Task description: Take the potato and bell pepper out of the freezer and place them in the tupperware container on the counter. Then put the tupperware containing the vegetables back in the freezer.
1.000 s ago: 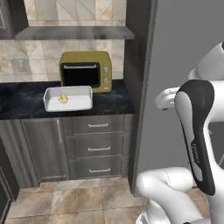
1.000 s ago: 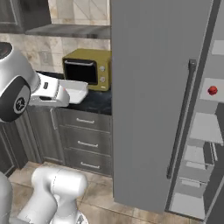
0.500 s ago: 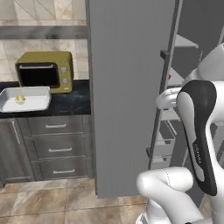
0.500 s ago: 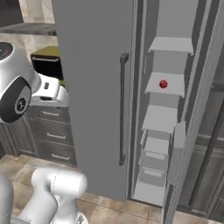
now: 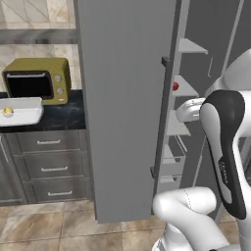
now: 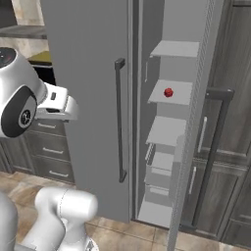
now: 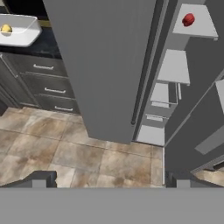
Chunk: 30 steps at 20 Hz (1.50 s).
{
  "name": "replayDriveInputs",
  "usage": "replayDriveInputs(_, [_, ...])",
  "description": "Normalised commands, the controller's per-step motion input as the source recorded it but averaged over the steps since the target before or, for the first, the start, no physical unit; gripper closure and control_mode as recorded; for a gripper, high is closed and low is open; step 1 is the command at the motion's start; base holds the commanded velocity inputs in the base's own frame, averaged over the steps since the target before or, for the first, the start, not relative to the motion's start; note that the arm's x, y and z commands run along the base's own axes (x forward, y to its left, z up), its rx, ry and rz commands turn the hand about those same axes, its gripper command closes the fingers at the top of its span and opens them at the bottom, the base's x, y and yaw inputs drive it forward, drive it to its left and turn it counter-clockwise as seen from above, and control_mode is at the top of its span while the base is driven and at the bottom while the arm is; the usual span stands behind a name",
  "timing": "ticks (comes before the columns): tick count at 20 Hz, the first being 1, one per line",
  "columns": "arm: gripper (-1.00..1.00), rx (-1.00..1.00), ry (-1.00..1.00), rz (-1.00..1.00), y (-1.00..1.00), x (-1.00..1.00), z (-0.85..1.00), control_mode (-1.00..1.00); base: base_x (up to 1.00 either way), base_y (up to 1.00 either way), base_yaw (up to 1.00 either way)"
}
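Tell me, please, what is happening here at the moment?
The robot faces the open freezer with its gripper open and empty. The red bell pepper sits on a freezer shelf. The white tupperware container rests on the counter beside the olive oven, with a small yellowish item inside.

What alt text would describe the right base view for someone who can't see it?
An open grey freezer shows a small red bell pepper alone on a thin shelf. The white robot arm fills the left foreground, above a tiled floor.
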Motion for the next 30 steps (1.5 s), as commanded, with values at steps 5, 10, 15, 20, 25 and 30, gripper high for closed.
replayDriveInputs(5, [-1.00, 0.00, 0.00, 0.00, 0.00, 0.00, 0.00, 1.00, 0.22, 0.00, -0.04])
replayDriveInputs(10, [-1.00, 0.00, 0.00, 0.00, 0.00, 0.00, 0.00, 1.00, 0.24, 0.00, -0.13])
replayDriveInputs(15, [-1.00, 0.00, 0.00, 0.00, 0.00, 0.00, 0.00, 1.00, 0.47, 0.00, -0.08])
replayDriveInputs(20, [-1.00, 0.00, 0.00, 0.00, 0.00, 0.00, 0.00, 1.00, 0.28, -0.18, -0.12])
replayDriveInputs(25, [-1.00, 0.00, 0.00, 0.00, 0.00, 0.00, 0.00, 1.00, 0.25, -0.24, -0.09])
replayDriveInputs(30, [-1.00, 0.00, 0.00, 0.00, 0.00, 0.00, 0.00, 1.00, 0.31, -0.31, -0.08])
